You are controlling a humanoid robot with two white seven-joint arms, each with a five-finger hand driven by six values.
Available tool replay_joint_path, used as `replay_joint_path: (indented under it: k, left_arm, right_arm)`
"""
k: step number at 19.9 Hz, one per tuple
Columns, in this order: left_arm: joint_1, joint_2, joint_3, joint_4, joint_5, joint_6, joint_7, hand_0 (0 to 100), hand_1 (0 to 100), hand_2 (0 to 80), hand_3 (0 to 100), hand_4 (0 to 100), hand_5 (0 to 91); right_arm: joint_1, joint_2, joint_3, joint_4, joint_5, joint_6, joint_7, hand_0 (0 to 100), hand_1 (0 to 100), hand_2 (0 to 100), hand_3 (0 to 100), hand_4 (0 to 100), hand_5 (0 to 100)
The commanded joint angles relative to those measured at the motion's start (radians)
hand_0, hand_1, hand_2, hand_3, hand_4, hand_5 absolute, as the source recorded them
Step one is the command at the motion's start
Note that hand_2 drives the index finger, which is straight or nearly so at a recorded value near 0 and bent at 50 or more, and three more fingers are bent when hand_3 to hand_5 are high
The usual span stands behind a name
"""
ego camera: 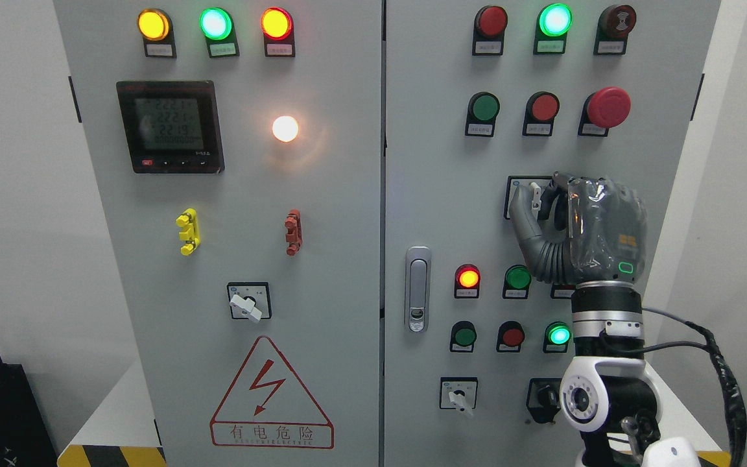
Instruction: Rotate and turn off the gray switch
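Note:
The gray rotary switch (533, 192) sits on a black-framed plate on the right cabinet door, below the row of green and red push buttons. My right hand (537, 190) comes up from the lower right and is closed around the knob, thumb on its left side and fingers curled over the top and right. Only a pale sliver of the knob shows between them, and the hand hides most of the plate. The left arm does not show.
Close around the hand are a red mushroom button (609, 107) above and lit red (468, 277) and green (559, 335) lamps below. A door handle (417, 288) stands to the left. Two more rotary switches (459, 395) (247, 305) are lower down, and a meter (170, 126) is on the left door.

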Motion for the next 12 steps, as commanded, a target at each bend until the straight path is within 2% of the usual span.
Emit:
replay_joint_path:
  k: [1, 12]
  left_arm:
    - [0.000, 0.000, 0.032, 0.000, 0.000, 0.000, 0.000, 12, 39, 0.0, 0, 0, 0.0]
    - [0.000, 0.000, 0.032, 0.000, 0.000, 0.000, 0.000, 12, 39, 0.0, 0, 0, 0.0]
  right_arm:
    - [0.003, -0.033, -0.001, -0.002, -0.001, -0.004, 0.000, 52, 31, 76, 100, 87, 99]
    - [0.009, -0.042, -0.005, -0.018, -0.001, -0.005, -0.006, 48, 32, 76, 100, 87, 99]
